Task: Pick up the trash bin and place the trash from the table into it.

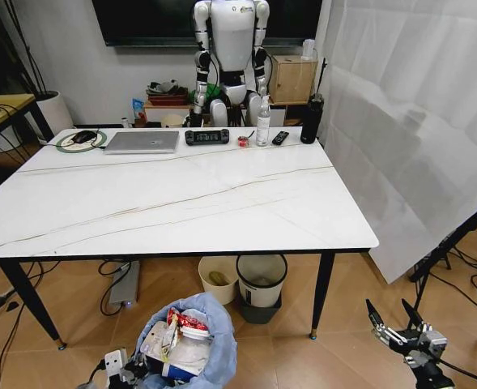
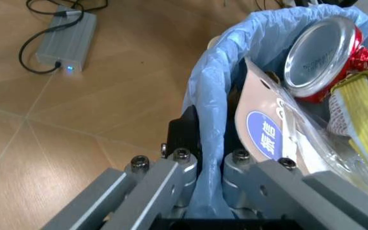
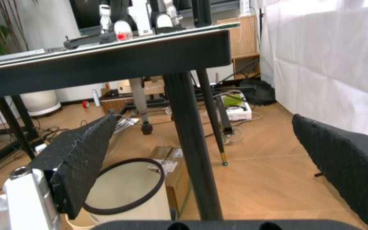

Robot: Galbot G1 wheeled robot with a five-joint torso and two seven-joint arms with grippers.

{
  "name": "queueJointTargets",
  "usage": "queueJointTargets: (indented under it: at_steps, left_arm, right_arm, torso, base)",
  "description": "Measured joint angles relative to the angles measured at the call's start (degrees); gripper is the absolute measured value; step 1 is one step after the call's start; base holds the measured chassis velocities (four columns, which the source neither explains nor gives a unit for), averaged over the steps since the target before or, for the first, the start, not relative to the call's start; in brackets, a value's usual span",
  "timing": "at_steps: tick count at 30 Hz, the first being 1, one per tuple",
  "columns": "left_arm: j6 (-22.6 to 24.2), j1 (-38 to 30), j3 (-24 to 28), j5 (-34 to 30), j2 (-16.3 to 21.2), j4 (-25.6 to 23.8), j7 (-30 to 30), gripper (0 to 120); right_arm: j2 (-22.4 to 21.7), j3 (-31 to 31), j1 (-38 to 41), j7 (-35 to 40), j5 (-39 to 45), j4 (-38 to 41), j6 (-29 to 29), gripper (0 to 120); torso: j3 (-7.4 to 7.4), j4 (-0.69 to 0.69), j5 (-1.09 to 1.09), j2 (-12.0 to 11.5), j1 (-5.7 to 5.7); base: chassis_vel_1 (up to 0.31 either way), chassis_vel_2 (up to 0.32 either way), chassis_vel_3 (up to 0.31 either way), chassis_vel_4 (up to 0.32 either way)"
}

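Observation:
The trash bin, lined with a puffy light-blue bag, is held up off the floor in front of the table, low in the head view. It holds the trash: a crushed red can, a brown carton with a blue label and a yellow wrapper. My left gripper is shut on the bin's bag-covered rim, one finger outside and one inside. My right gripper hangs open low beside the table's right front leg, its pads spread wide.
On the table's far edge lie a laptop, a game controller, a clear bottle, a dark bottle and a small red item. Under the table stand a cream bucket and a white bin. A white screen closes off the right.

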Motion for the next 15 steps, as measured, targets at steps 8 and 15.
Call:
queueJointTargets:
  at_steps: [8,15]
  left_arm:
    - [-0.5,-2.1,-0.9,-0.8,0.8,4.5,0.5,0]
    - [-0.6,-5.9,-1.3,-1.0,1.6,11.4,0.8,0]
  right_arm:
    - [0.0,0.0,0.0,0.0,0.0,0.0,0.0,100]
    - [0.0,0.0,0.0,0.0,0.0,0.0,0.0,100]
  torso:
    - [-1.26,0.00,0.00,-2.2,-0.95]
    - [-2.32,0.00,0.00,-4.1,-1.76]
  base:
    - [0.000,0.000,0.000,0.000]
    - [0.000,0.000,0.000,0.000]
